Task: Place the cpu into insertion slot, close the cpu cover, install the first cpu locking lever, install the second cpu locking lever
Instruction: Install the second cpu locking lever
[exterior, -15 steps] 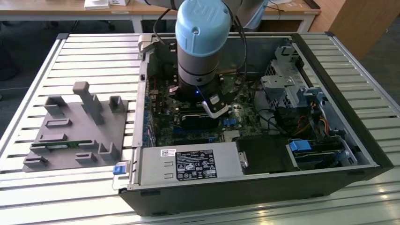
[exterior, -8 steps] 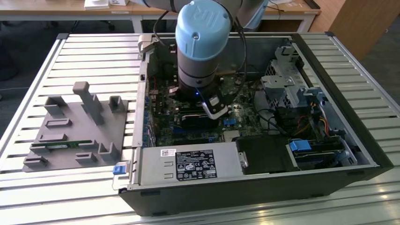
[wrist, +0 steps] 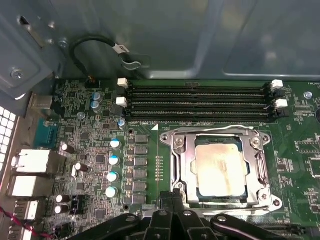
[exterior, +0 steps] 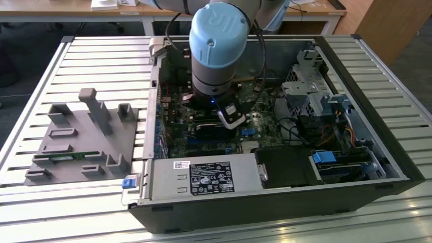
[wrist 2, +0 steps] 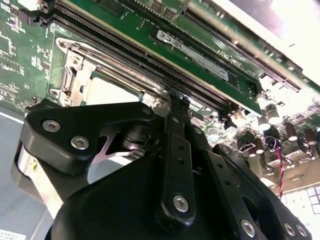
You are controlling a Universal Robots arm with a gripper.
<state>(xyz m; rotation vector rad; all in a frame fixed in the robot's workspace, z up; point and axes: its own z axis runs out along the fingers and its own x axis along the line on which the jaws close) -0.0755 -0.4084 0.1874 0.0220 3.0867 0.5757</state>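
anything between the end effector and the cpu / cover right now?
Nothing visible. In the first wrist view the cpu sits in the insertion slot, with the cpu cover framing it. The end effector hangs at the cover's near edge.

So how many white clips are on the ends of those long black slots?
4 white clips, in the first wrist view: two at the long black slots' end nearer the blue-topped capacitors, two at the opposite end. None look hidden.

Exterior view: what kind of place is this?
Likely a lab or workshop bench for PC assembly: an open computer case lies on a slatted metal table, a grey parts fixture beside it, wooden desks behind.
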